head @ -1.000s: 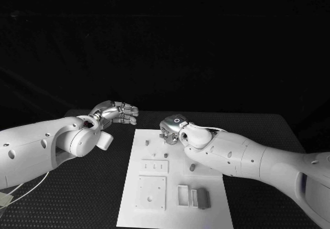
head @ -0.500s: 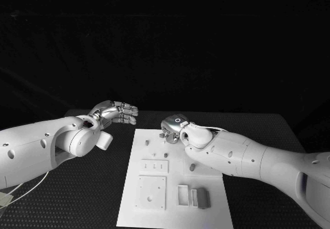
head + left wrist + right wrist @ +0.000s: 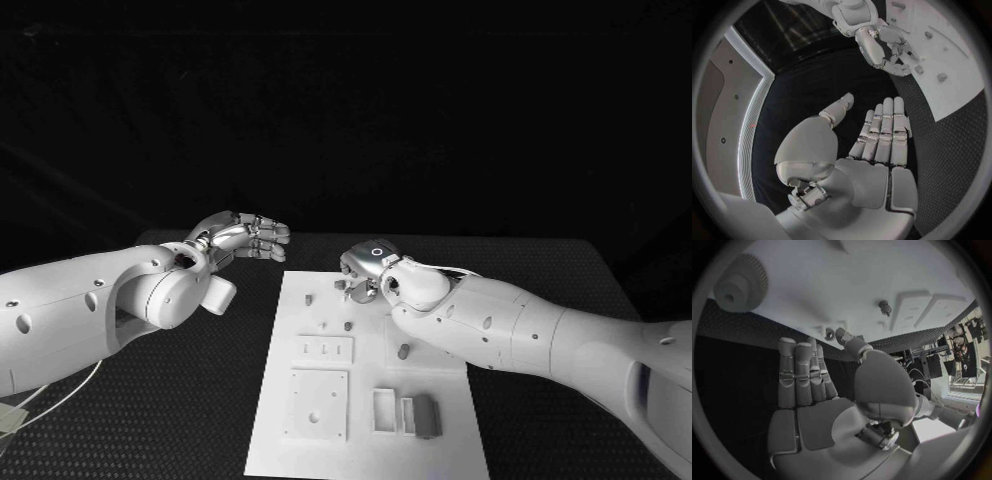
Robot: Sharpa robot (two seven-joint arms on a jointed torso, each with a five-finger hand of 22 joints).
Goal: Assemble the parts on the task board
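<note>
Black desk carries the task board; my right wrist view reveals a gear beyond my right hand's straight, empty fingers; left hand loosely open.

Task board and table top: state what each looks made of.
The task board looks like matte white plastic: flat, uniform, with crisp recesses and no shine, though painted metal can't be ruled out. The table seems covered with a black rubbery or woven mat, going by its fine dotted texture.

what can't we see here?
- Head view: the right hand covers the far end of the task board; what lies under it is hidden.
- Right wrist view: the gear is cut by the circle's rim.
- Head view: the small parts are too small to identify.
</note>
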